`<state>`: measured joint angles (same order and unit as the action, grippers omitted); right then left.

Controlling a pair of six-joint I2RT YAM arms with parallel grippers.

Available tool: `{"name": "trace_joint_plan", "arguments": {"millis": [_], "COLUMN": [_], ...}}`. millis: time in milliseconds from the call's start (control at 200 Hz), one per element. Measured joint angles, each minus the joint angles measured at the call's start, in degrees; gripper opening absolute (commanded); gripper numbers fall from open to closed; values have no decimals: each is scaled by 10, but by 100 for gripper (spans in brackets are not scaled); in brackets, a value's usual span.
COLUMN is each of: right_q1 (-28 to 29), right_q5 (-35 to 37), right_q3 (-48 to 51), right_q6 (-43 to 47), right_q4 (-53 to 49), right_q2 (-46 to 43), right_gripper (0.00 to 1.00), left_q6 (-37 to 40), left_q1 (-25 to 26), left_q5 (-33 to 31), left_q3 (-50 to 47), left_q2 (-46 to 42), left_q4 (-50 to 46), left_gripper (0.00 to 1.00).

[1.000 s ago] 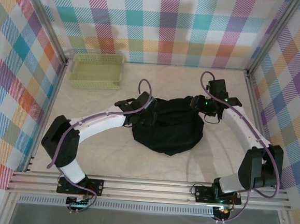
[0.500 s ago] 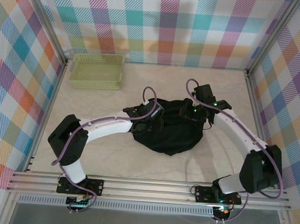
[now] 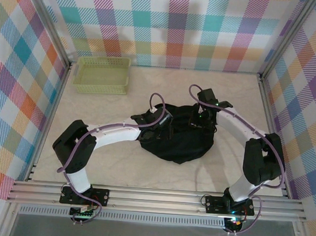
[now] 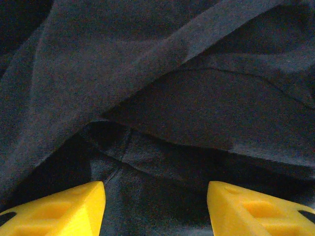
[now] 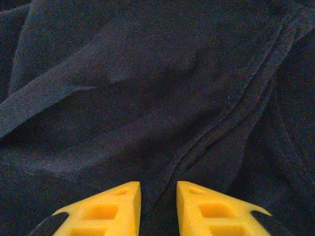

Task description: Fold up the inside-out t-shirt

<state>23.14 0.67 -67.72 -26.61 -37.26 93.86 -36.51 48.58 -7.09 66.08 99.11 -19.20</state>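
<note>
t-shirt (image 3: pixel 177 147) edges cut off in wrist views, right end effector (image 5: pixel 158 194) grip unclear

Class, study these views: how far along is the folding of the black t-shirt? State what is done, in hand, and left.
Done: no fold shows; the t-shirt lies in a crumpled heap. In hand: the left tool stands open over the cloth; the right tool has its jaws nearly together at a seam, grip unclear. Left: spreading it flat and every fold.
</note>
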Motion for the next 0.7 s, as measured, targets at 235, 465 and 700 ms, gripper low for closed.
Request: {"name": "trace_joint_plan", "arguments": {"millis": [235, 465, 700], "right_q1": [9, 10, 10], "right_q5": [4, 18, 38], "right_q3": [-15, -15, -15], "right_q6": [1, 1, -4], "right_q4": [-5, -21, -36], "right_q2": [6, -35, -49], "right_gripper": [0, 14, 45], "left_q6": [-2, -2, -2], "left_q1": [0, 0, 0], "left_q5": [-8, -16, -19], "left_q3": [-15, -18, -18], "left_q2": [-2, -16, -19], "left_q4": [3, 3, 4], "left_gripper": [64, 70, 70]}}
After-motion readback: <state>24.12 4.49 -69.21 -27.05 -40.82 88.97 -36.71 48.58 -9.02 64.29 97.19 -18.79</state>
